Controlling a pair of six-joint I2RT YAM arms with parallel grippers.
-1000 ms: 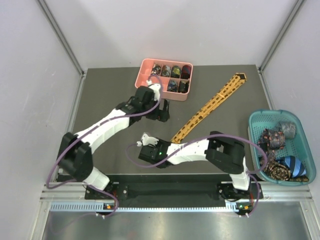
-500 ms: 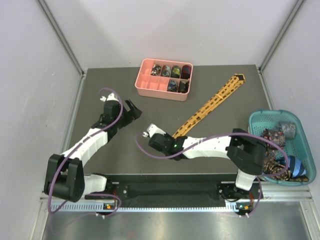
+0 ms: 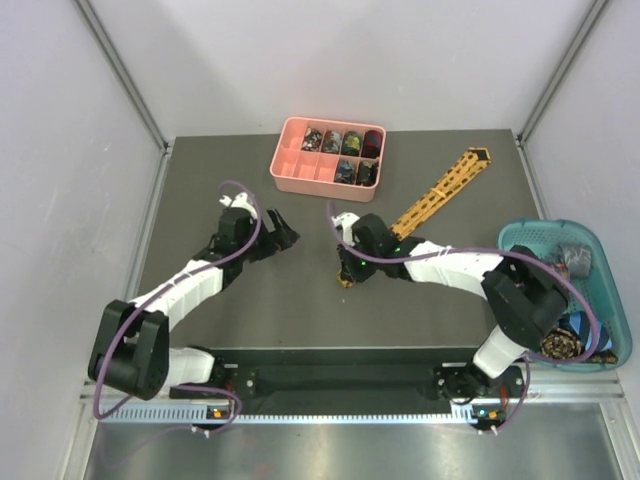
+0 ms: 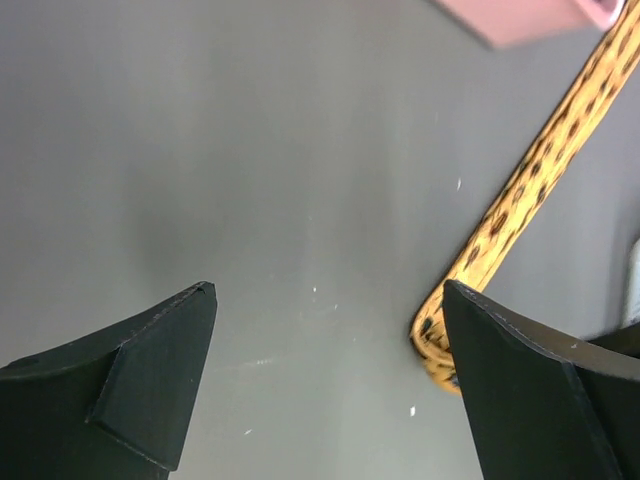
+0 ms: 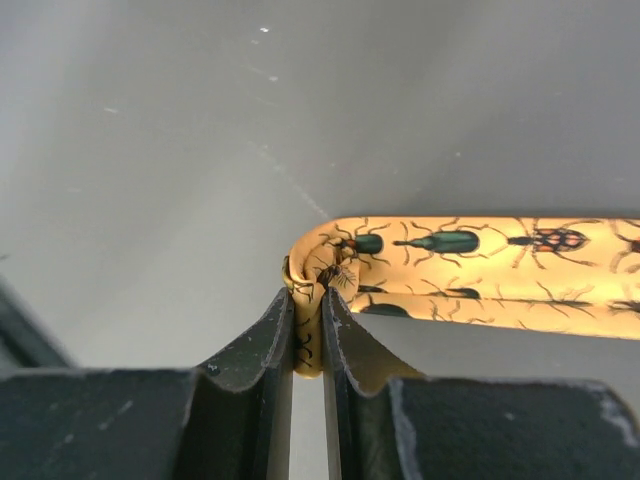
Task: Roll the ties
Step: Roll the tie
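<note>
Yellow tie (image 3: 440,190) lies diagonally on the dark table (image 3: 210,170), from the far right side down to the middle, where the right gripper (image 5: 308,300) pinches its folded end between nearly closed fingers. Left gripper (image 4: 328,290) hangs spread wide just beside that end, holding nothing. More ties (image 3: 545,275) sit in the teal basket (image 3: 507,285), loose or coiled, can't really tell.

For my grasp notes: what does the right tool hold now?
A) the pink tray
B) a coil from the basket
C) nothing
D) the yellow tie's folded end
D: in the right wrist view the right tool is shut on the folded end of the yellow tie.
</note>
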